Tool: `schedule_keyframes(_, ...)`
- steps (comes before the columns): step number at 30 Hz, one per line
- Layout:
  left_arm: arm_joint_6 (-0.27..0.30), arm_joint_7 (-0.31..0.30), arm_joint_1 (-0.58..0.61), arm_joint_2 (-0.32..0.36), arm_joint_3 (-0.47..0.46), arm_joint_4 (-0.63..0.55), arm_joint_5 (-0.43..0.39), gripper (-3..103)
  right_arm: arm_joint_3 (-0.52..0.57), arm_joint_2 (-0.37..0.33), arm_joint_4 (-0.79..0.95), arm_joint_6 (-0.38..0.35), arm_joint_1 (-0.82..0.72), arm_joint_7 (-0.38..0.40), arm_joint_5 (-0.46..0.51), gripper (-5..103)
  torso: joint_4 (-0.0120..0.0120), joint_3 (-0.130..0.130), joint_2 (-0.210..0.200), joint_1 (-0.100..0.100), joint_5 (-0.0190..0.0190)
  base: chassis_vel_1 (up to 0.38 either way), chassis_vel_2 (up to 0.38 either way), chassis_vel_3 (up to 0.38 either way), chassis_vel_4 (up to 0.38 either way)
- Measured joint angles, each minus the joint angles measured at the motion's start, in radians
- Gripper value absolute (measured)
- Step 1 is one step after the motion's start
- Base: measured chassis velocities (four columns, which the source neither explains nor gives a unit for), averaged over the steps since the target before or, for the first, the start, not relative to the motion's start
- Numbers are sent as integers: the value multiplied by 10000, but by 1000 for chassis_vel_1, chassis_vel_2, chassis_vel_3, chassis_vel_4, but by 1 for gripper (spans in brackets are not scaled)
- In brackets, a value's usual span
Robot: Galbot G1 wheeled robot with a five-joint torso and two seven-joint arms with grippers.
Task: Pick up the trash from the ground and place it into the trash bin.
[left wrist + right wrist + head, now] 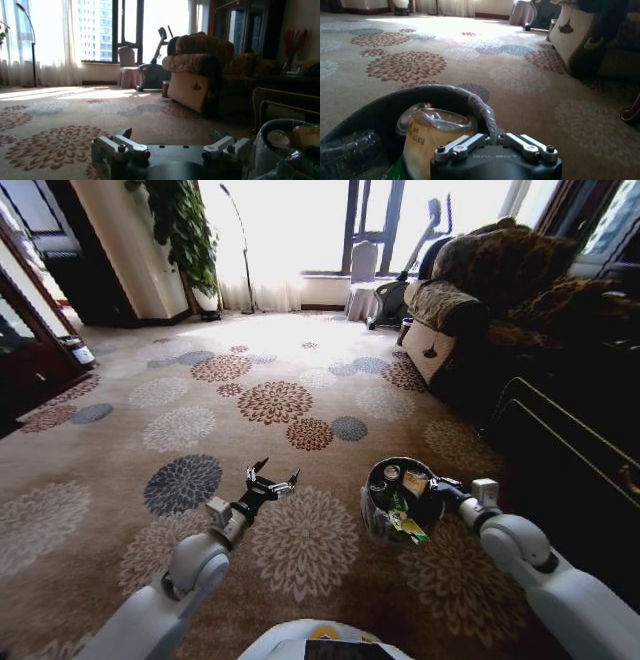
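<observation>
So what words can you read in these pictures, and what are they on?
"GALBOT": on the body of the right gripper, in the right wrist view.
Faint lettering on the left gripper body: too blurred to read.
Dark print on the yellow label of the plastic bottle in the trash bin: too blurred to read.
Green wrapper at the bin's rim: print too small to read.
</observation>
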Motion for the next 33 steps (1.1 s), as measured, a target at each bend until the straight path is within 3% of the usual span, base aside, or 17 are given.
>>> schedule_keyframes(8, -69, 0, 168, -53, -93, -146, 129, 100, 517, -24, -1303, 70, -185, -564, -194, 2, 2, 0, -1, 0, -6, -8, -9, 22, 12)
schedule_keyframes(16, -140, -1, 291, -77, -161, -202, 274, 100, 1743, -17, -2457, -235, -715, -1416, 877, 2, 1, 0, 0, 0, 0, 0, 0, 0, 0)
schedule_keyframes(20, -138, -20, 259, -122, -158, -189, 359, 100, 2553, -106, -3641, -326, -1168, -2066, 1529, 2, 5, -1, 0, 0, 0, 0, 0, 0, 0)
schedule_keyframes(26, -142, -25, 345, -195, -140, -108, 528, 100, 3642, -278, -4631, 15, -1992, -3255, 1363, 2, -9, -1, 0, 1, -5, 0, 0, 0, 0)
schedule_keyframes(33, -140, -26, 348, -166, -116, -86, 567, 100, 4034, -405, -5180, 144, -2512, -4207, 1275, 2, 5, -1, 0, 0, -3, 0, 0, 0, 0)
